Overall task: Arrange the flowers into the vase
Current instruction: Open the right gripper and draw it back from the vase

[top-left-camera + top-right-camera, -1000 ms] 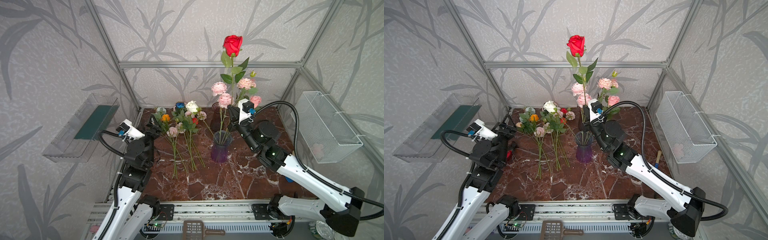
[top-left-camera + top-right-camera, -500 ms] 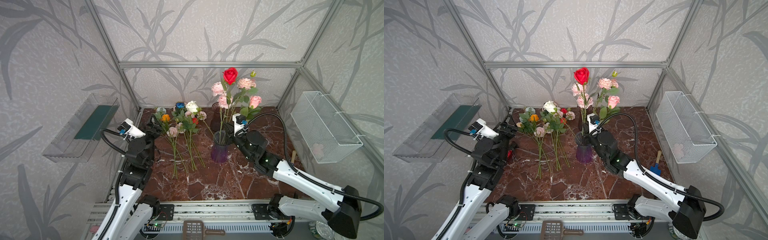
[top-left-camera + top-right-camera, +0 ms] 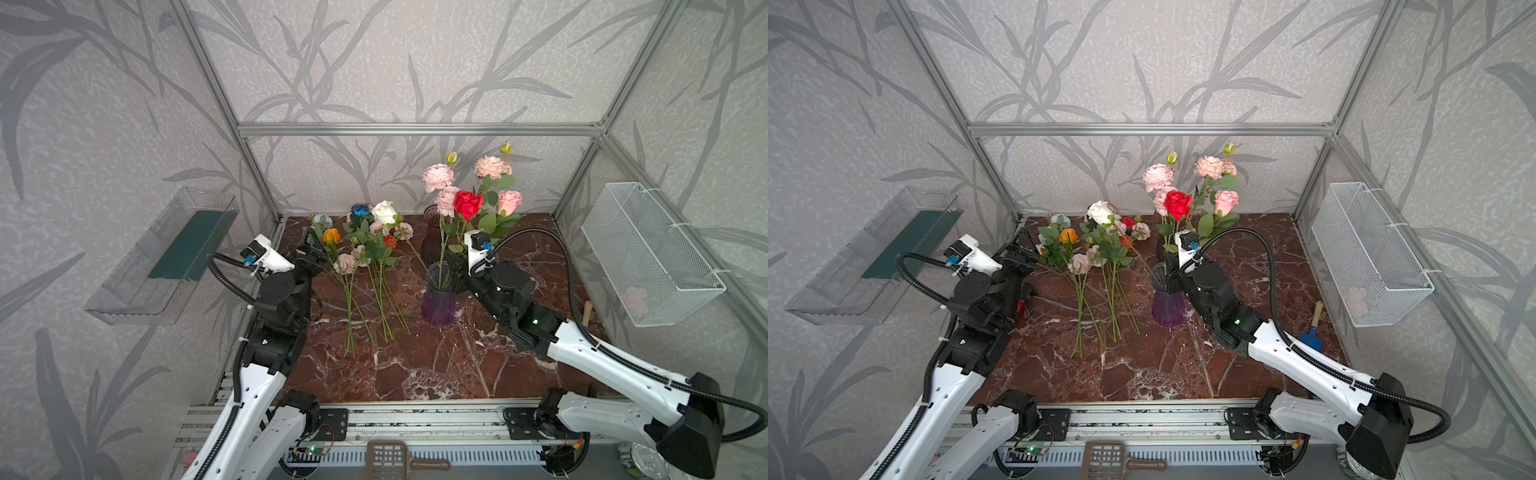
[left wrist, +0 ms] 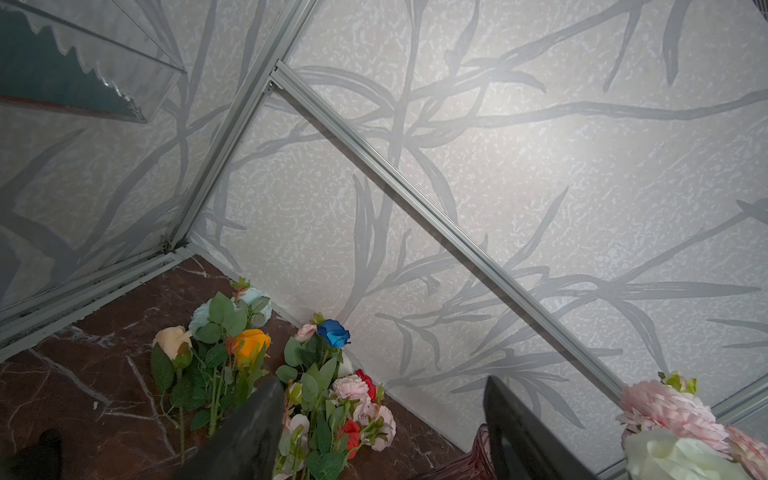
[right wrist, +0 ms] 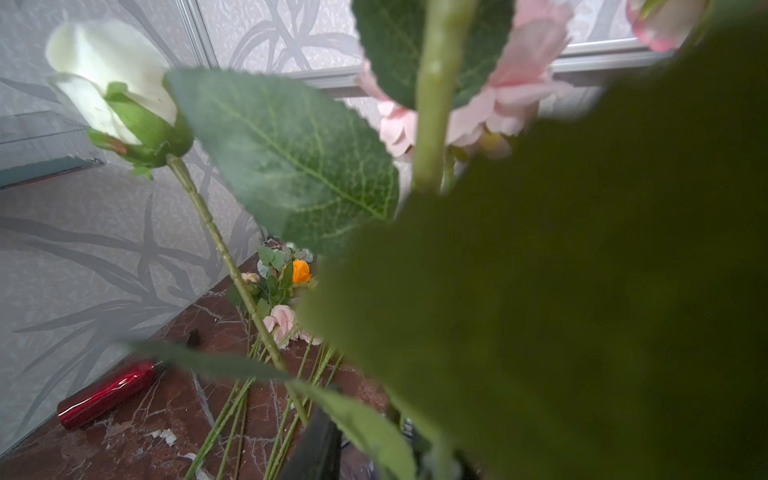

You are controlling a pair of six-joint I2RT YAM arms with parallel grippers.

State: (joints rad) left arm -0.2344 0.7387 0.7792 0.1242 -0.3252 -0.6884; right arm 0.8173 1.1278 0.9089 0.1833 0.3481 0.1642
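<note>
Flowers (image 3: 380, 249) lie in two bunches left of the purple vase (image 3: 437, 303) in both top views; one red rose (image 3: 467, 203) and four pink blooms (image 3: 437, 176) stand in it. Our right gripper (image 3: 452, 266) reaches low to the vase's rim; we cannot tell how its jaws stand. Our left gripper (image 3: 312, 251), beyond the bunches from the vase, tilts upward. Left wrist view: its fingers (image 4: 253, 428) stand apart, empty. Right wrist view: one big leaf (image 5: 540, 311) hides most.

1. Purple vase (image 3: 437, 299) stands upright on the marble table (image 3: 415, 374), holding a red rose (image 3: 467, 203) and pink blooms (image 3: 438, 178).
2. Right gripper (image 3: 454, 268) at the vase rim; how its jaws stand, we cannot tell.
3. Left gripper (image 3: 312, 254) high above the table.
4. Loose flowers (image 3: 376, 270) lie flat, left of the vase.
5. Darker vase (image 3: 431, 235) stands behind it.
</note>
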